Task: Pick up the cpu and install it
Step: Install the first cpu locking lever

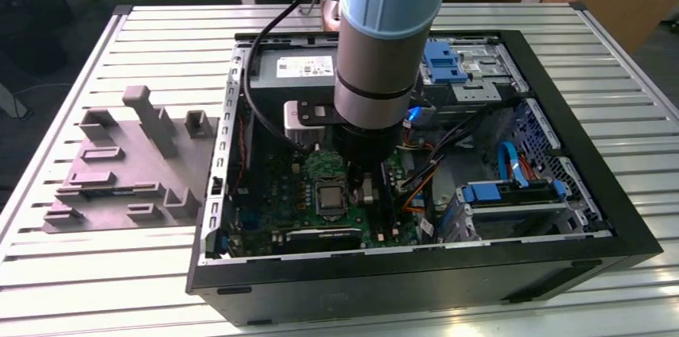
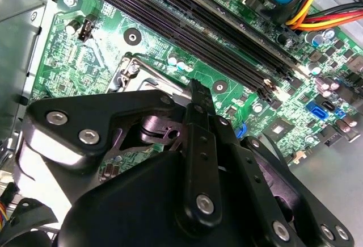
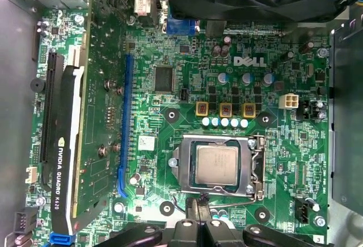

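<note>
Claw (image 3: 197, 224) fingers pressed together, apparently empty, hovering just beside socket frame (image 3: 256, 167) | cpu (image 3: 218, 164) seated flat inside that frame on motherboard (image 3: 187, 54), mid-case (image 1: 594, 194), on tabletop (image 1: 159, 273) | seating looks square, corners hard to judge | advice: check alignment, no downward force.

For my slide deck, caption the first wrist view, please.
The cpu sits in its socket on the motherboard, with the gripper just beside it.

Lab: slatted metal workbench (image 1: 637, 146)
</note>
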